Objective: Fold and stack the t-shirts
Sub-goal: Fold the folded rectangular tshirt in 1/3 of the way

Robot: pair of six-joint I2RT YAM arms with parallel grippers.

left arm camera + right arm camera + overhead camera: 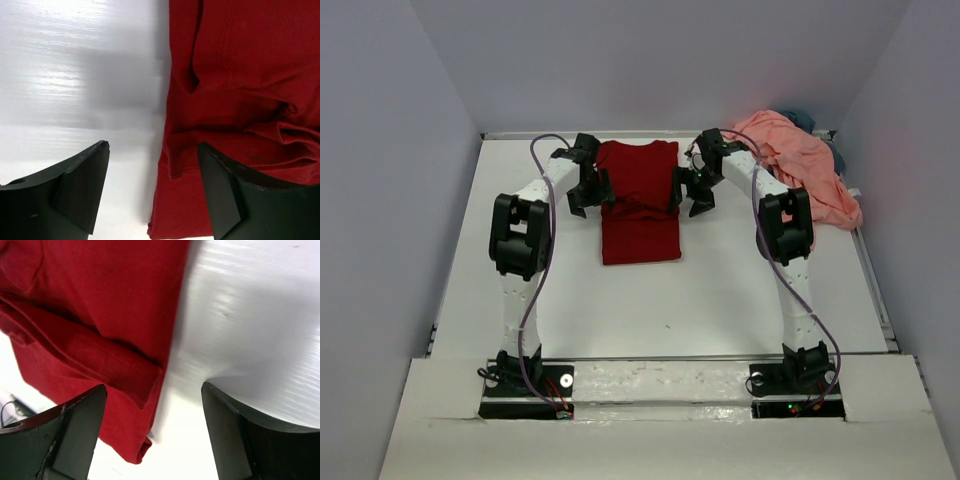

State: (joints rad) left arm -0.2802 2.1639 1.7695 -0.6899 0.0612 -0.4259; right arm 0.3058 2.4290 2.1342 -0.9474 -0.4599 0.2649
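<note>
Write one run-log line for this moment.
dark red t-shirt: partly folded, flat | left pincer: open, empty | right pincer: open, empty | pink t-shirt: heaped

The place reads as a robotics lab test cell. A bare, glossy white table [720, 300] is boxed in by plain pale walls [380, 200] on the left, back and right, forming a closed booth around the work surface. Two white-and-black robot arms, the left arm [520, 240] and the right arm [785, 230], are bolted to black base plates [515, 405] at the table's near edge. Purple cables [527, 320] loop loosely along the arms, and small indicator lights [790, 407] glow at the right base. The only everyday items are a dark red t-shirt [638, 200] laid flat mid-table and a salmon pink t-shirt [795, 160] heaped with some dark teal cloth in the far right corner.
</note>
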